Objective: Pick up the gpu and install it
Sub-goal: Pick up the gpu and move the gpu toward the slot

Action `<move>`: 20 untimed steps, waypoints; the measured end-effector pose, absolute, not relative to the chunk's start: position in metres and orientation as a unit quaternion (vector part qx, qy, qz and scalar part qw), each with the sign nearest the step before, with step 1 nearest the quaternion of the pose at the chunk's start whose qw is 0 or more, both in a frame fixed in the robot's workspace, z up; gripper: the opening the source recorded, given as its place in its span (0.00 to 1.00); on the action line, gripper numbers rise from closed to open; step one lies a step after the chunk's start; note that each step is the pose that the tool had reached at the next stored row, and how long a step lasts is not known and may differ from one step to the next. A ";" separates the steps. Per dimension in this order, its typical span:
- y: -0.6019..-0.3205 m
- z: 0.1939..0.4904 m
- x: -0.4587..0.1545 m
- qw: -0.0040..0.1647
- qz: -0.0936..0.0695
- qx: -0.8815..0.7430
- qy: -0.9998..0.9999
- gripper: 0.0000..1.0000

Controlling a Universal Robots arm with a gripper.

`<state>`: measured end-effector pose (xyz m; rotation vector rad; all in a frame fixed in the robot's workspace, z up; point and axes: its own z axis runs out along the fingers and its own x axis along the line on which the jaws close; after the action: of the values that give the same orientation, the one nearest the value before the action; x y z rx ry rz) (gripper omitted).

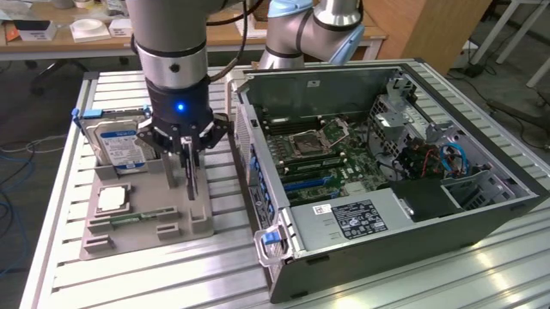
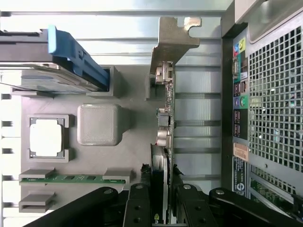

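Gpu (image 1: 192, 183) hangs on edge above the grey tray (image 1: 138, 193), left of the open computer case (image 1: 387, 257); I see the end effector (image 1: 189, 154) pinching its upper edge.

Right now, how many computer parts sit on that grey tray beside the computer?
3: the hard drive standing upright, the square processor chip near it, and the green memory stick next to the chip; the gpu hangs in the claw above the tray. None seem hidden.
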<state>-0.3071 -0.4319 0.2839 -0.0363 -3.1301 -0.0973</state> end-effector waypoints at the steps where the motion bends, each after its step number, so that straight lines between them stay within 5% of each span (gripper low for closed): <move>1: -0.432 0.287 -0.307 0.005 -0.032 -0.012 -0.999 0.27; 20: -0.431 0.356 -0.307 0.004 -0.033 -0.012 -0.999 0.27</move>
<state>-0.3071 -0.4313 0.3557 -0.0361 -3.1314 -0.1043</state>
